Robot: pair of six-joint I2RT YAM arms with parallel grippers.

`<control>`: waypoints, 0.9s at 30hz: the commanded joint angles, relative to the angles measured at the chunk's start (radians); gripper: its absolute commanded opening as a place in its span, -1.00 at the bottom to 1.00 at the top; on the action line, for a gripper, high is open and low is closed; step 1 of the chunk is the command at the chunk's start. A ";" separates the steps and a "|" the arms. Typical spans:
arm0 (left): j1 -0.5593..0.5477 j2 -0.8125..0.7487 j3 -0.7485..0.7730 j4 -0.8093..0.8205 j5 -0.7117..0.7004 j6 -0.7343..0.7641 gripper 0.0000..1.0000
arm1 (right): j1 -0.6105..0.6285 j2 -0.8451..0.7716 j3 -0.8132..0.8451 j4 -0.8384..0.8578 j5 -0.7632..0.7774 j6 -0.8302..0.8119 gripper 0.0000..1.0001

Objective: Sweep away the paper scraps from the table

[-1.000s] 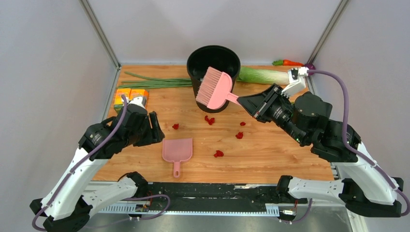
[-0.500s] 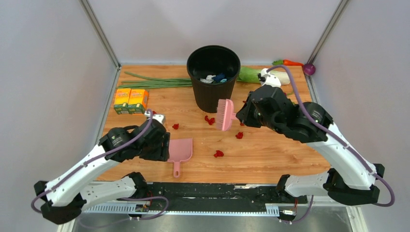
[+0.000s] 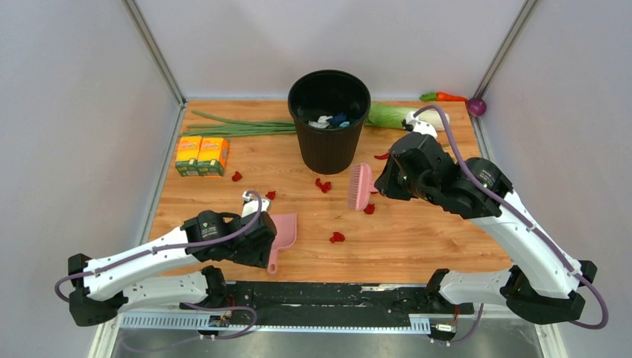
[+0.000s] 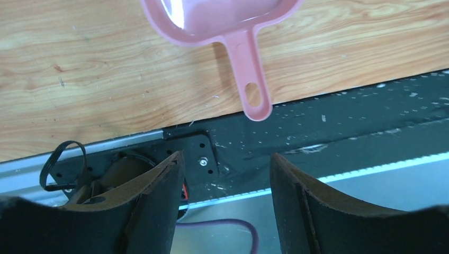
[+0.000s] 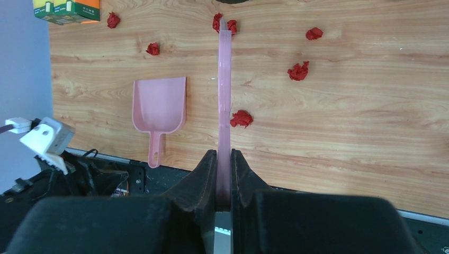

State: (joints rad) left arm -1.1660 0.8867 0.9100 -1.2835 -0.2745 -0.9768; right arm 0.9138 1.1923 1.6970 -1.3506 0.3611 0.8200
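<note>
I'm looking down on the table (image 3: 417, 239), with the black bin (image 3: 328, 153) standing at its back centre. My right gripper (image 5: 223, 159) is clamping the handle of the pink brush (image 3: 361, 186), holding it on edge just in front of the bin. My left gripper (image 4: 225, 164) is hanging empty with its jaws spread, at the front edge just below the pink dustpan (image 4: 249, 69) handle. The paper scraps (image 5: 241, 118) are lying scattered on the wood around the brush, in front of the bin.
</note>
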 commanded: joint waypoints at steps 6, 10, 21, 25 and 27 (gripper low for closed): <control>-0.008 -0.032 -0.210 0.280 -0.011 -0.054 0.37 | -0.004 -0.025 -0.025 0.011 -0.054 -0.045 -1.00; -0.008 -0.043 -0.252 0.348 -0.022 -0.085 0.36 | -0.006 -0.031 -0.037 0.011 -0.066 -0.045 -1.00; -0.008 0.150 -0.240 0.360 -0.054 -0.123 0.28 | -0.004 -0.022 -0.037 0.013 -0.080 -0.061 -1.00; -0.008 0.153 -0.266 0.398 -0.048 -0.122 0.28 | -0.006 -0.020 -0.030 0.011 -0.085 -0.065 -1.00; -0.008 0.155 -0.293 0.440 -0.031 -0.114 0.27 | -0.004 -0.023 -0.033 0.015 -0.085 -0.065 -1.00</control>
State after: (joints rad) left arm -1.1702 1.0451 0.6468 -0.9154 -0.3019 -1.0801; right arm 0.9127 1.1767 1.6390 -1.3495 0.2928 0.7792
